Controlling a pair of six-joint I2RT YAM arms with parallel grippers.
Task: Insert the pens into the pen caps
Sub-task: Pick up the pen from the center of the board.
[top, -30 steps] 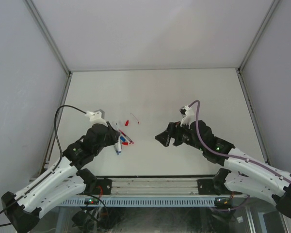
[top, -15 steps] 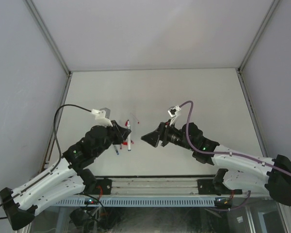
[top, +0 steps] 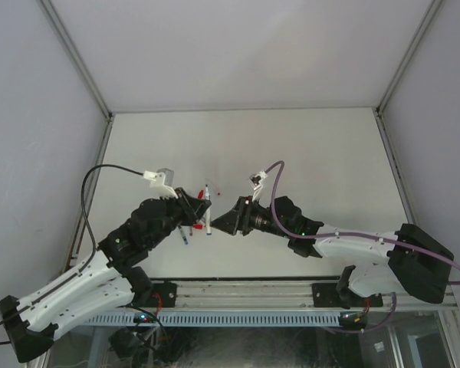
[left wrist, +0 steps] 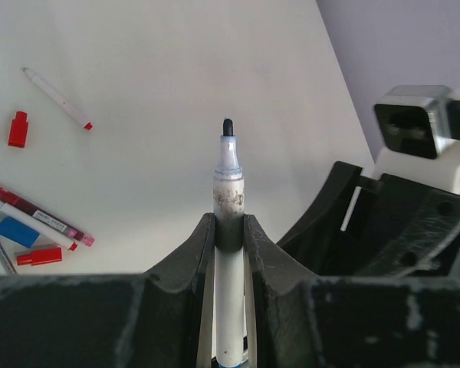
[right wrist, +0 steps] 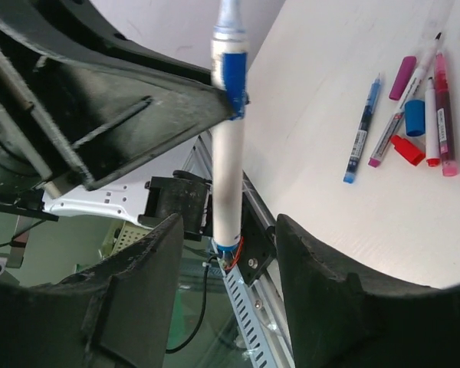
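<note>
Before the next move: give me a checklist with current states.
1. Hold: left gripper clamped on the white-barrelled pen with blue band: ok.
2. Tip: that pen's dark tip is bare, no cap on it: ok.
3. Approach: right gripper open, one finger each side of the barrel, gaps on both sides: ok.
4. Cap held in right gripper: not ok, none there.
5. Supply: short blue plastic cap lying on the white table among loose pens: ok.

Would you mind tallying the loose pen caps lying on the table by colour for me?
Red caps: 2
Blue cap: 1
Magenta cap: 1
Total: 4 loose caps
</note>
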